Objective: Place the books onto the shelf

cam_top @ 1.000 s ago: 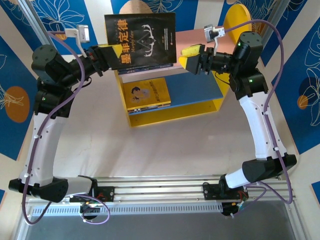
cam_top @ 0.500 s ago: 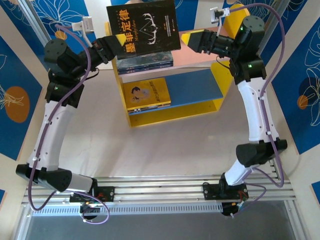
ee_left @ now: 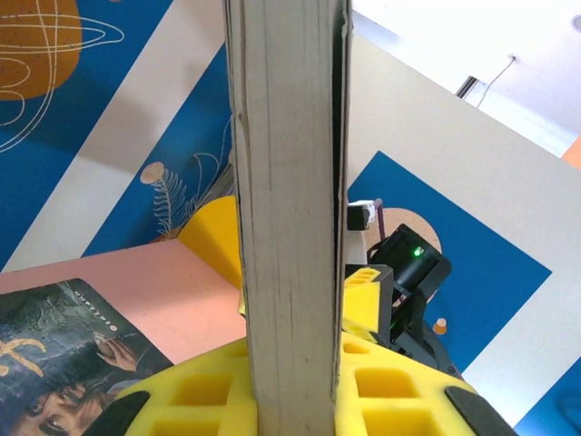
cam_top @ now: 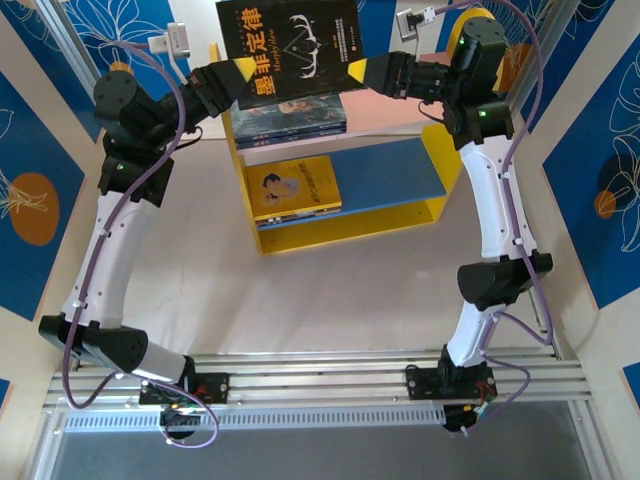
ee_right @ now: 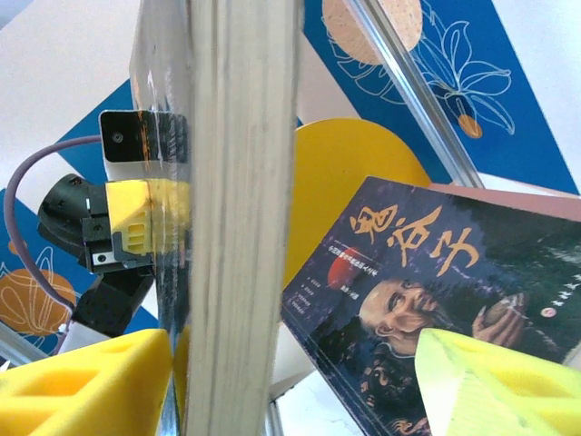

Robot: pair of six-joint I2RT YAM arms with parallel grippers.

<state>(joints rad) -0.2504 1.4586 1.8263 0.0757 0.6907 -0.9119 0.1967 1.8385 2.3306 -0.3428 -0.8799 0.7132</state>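
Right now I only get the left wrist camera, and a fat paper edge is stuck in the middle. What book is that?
Observer: From above, it's the black book with antlers, cover facing the top camera, clamped at one side by the left gripper.
Operator: Is the other arm holding it too?
Observer: The right gripper is at the opposite side. Its wrist camera shows open space beside the book between the jaws, so it is open, not clamping.
Operator: Is the bottom shelf free?
Observer: Not all of it. A yellow book lies flat on the left part of the blue lower board.
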